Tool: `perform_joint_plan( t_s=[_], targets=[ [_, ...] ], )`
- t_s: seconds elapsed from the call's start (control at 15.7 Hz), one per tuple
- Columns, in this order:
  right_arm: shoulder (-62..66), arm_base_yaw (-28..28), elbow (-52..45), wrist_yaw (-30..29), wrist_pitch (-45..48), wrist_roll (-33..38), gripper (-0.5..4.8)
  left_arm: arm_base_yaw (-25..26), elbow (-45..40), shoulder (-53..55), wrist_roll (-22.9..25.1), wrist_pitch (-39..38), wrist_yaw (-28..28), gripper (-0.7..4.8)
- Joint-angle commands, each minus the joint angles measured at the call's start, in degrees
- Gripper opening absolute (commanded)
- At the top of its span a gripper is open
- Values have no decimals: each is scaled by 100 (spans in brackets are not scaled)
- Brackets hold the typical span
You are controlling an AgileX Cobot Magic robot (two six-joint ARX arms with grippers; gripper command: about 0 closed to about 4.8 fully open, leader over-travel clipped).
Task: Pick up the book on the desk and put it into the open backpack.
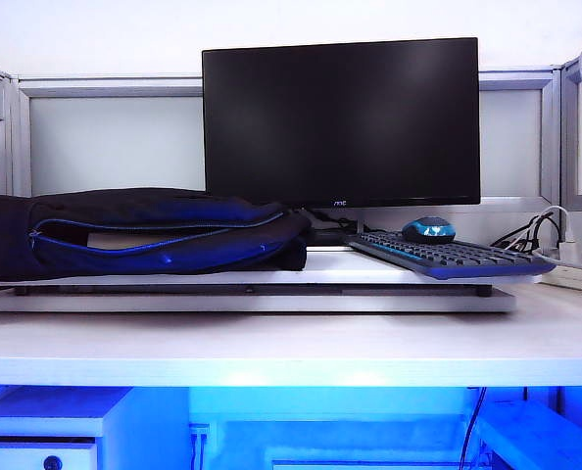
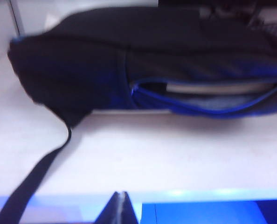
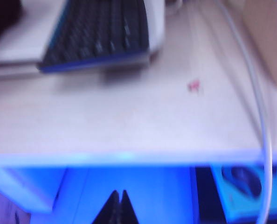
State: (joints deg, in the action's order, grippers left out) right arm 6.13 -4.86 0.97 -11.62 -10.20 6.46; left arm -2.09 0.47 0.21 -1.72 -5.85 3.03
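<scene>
Exterior view shows the book [image 1: 124,240] already inside the black backpack [image 1: 154,230] on the desk [image 1: 291,348]. Left gripper [image 2: 121,205] and right gripper [image 3: 120,205] hang clenched and empty below the desk's front edge. Nothing seems left to do.

Only tool tips visible: left tool [image 2: 121,205] a dark, near-black wedge of two slim tapered fingers; right tool [image 3: 120,205] alike, black, pointed, matte. No cables, screws or markings discernible.
</scene>
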Motion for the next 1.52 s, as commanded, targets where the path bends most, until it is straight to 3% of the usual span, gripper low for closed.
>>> perform_joint_plan(
  t_s=[0.06,0.51,1.08,1.52],
  targets=[
    [-393,26,-26,24,2,-28,-6,4,-9,2,26,129,87,-6],
    [-503,26,-26,118,0,-52,-6,2,-9,2,-50,1021,369,-6],
    [-498,24,-24,81,7,-50,-5,4,-9,2,-210,-173,323,-5],
    [-498,24,-24,81,15,-50,-5,4,-9,2,-188,-184,369,-5]
  ],
)
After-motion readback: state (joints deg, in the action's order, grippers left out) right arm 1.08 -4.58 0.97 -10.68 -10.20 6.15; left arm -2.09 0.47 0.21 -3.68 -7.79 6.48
